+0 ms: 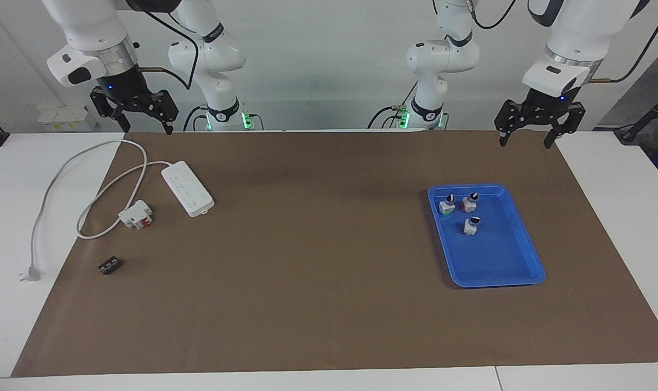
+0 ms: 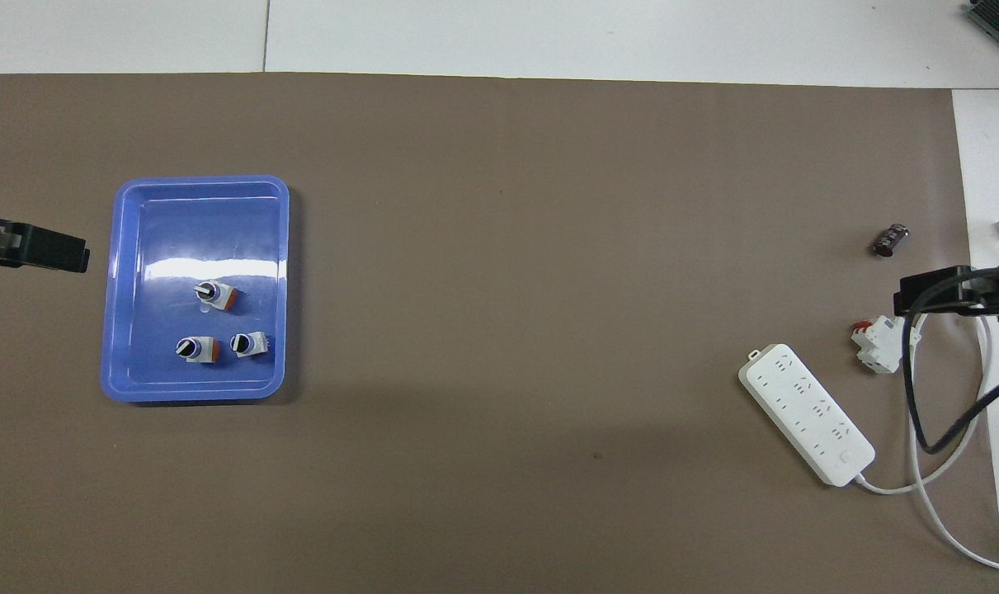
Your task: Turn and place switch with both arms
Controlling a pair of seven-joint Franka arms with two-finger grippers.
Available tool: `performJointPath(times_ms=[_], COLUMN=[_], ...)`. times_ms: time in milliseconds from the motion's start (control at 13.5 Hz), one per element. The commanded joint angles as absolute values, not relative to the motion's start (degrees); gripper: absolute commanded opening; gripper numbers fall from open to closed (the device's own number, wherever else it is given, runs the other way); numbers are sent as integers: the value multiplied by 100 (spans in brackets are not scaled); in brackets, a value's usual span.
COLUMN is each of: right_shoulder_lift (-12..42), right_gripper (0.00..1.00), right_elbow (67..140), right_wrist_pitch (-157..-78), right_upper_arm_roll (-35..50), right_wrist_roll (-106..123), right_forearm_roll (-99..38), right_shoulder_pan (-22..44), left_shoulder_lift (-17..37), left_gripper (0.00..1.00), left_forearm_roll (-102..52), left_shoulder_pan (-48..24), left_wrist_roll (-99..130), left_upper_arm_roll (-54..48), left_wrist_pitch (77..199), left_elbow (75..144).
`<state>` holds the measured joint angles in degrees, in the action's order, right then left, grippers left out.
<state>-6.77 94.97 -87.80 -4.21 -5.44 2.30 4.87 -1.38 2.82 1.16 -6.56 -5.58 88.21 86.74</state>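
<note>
I see a broad bare stretch of brown mat (image 1: pixel 318 260) mid-table, open to any approach; toward the left arm's end the blue tray (image 1: pixel 516 260) has three small switches bunched at its robot-side end, the rest of its floor free; toward the right arm's end the power strip (image 1: pixel 188 188), its looping cable (image 1: pixel 62 168), a white-and-red block (image 1: pixel 136 214) and a small black part (image 1: pixel 110 265) crowd the mat.

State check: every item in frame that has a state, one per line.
left gripper: open, empty, raised by the tray's outer side
right gripper: open, empty, raised, waiting
switch: standing in blue tray, knob up
power strip: unplugged, plug lying loose
</note>
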Motion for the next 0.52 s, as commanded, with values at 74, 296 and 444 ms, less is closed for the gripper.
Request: performJointPath(times_ms=[74,296,444], right_shoulder_lift=[-712,-712,-712], right_gripper=[100,100,100], right_elbow=[9466,9466,9466], right_wrist_pitch=[-8684,-8684,-8684], right_upper_arm_roll=[-439,-439,-439], right_wrist_roll=[-413,-413,-413], right_forearm_roll=[123,123,123], right_shoulder_pan=[475,475,475], left_shoulder_lift=[-70,-202,-325], left_gripper=[100,100,100], left_forearm_roll=[141,141,10], left_shoulder_pan=[491,527,614], left_wrist_roll=[-843,-1178,-1265], left_upper_arm_roll=[-554,-554,-536], left_wrist_pitch=[8167,7849,7822], left_elbow=[8332,8393,8516])
